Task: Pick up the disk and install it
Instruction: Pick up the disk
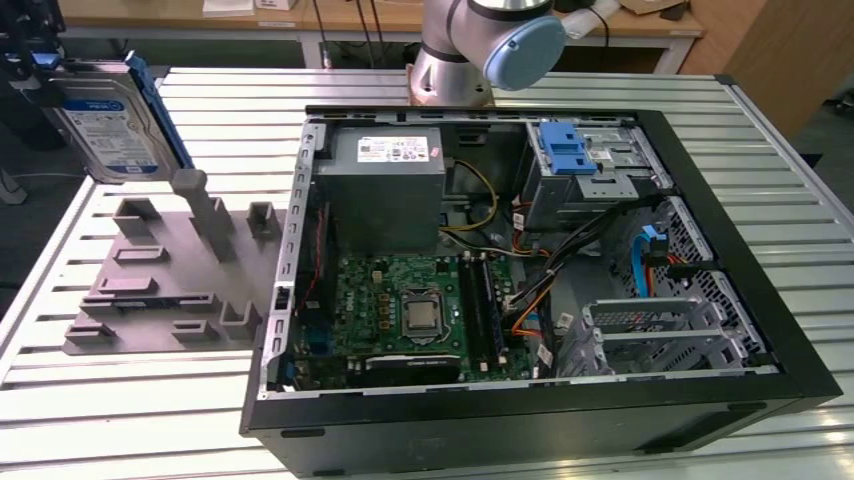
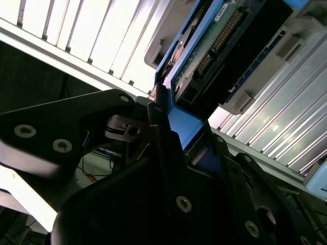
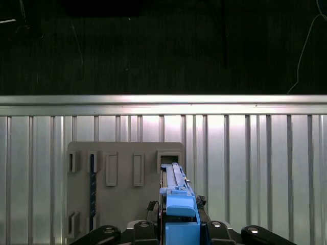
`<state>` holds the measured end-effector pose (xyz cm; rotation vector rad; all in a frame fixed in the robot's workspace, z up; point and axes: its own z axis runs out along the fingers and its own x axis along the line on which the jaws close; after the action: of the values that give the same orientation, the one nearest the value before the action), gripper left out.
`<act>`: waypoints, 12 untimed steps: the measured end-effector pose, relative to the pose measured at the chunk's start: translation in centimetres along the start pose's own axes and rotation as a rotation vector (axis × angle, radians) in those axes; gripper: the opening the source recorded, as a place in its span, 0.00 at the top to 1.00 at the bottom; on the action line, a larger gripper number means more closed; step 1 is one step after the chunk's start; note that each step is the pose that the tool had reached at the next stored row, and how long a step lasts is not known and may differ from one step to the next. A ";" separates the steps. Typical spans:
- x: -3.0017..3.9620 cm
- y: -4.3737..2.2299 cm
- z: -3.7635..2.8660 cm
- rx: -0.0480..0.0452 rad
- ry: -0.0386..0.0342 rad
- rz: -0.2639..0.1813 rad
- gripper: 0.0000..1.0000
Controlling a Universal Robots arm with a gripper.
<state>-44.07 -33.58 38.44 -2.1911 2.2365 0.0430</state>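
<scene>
Hand (image 3: 180,227) clamped on the disk (image 1: 114,130); disk held upright above the grey fixture (image 1: 154,300).

Gripper (image 1: 43,72) high at the exterior view's left, fingers (image 2: 159,133) tight around the disk (image 1: 118,125).

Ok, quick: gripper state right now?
Gripper: shut on the disk, gripping its blue bracket, outside the computer case.

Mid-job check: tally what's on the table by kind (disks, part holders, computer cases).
Disk: 1, held in the gripper
Grey part holder: 1
Open computer case: 1
Total: 3
</scene>
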 end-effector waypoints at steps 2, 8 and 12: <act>0.00 0.00 -0.06 -0.0001 0.0001 0.000 0.63; -0.01 0.00 -0.25 0.0000 0.0000 0.000 0.63; -0.01 0.00 -0.39 0.0000 0.0000 0.000 0.63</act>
<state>-44.07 -33.58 38.83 -2.1911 2.2365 0.0430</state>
